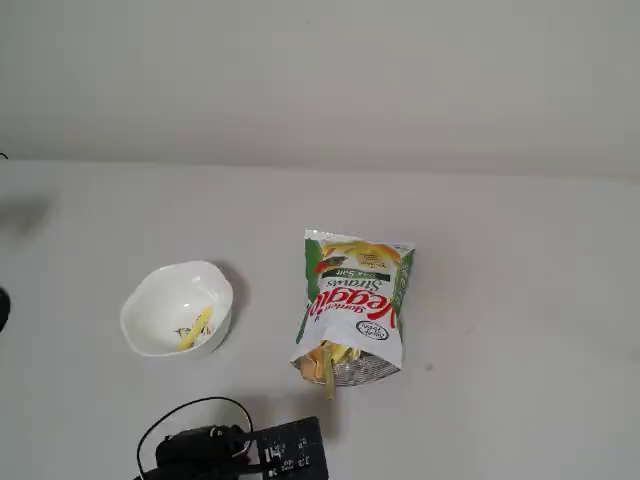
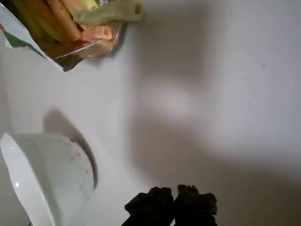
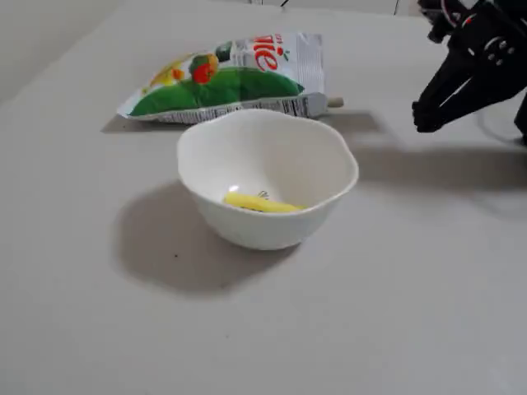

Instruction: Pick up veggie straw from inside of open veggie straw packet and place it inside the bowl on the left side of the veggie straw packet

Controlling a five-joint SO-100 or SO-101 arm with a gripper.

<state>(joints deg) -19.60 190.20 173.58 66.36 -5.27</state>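
A pale-yellow veggie straw (image 1: 196,327) lies inside the white wavy-rimmed bowl (image 1: 150,300), also seen in a fixed view as the straw (image 3: 260,203) on the floor of the bowl (image 3: 321,156). The veggie straw packet (image 1: 357,300) lies flat to the bowl's right, its open end facing the near edge with several straws (image 1: 326,366) showing. My gripper (image 3: 424,117) hangs shut and empty above the table near the packet's mouth. In the wrist view its dark fingertips (image 2: 155,203) are pressed together, with the bowl (image 2: 42,174) at lower left and the packet's opening (image 2: 84,28) at upper left.
The arm's dark body and a looping cable (image 1: 200,445) sit at the near table edge in a fixed view. A dark object (image 1: 3,310) pokes in at the left edge. The tabletop is plain white.
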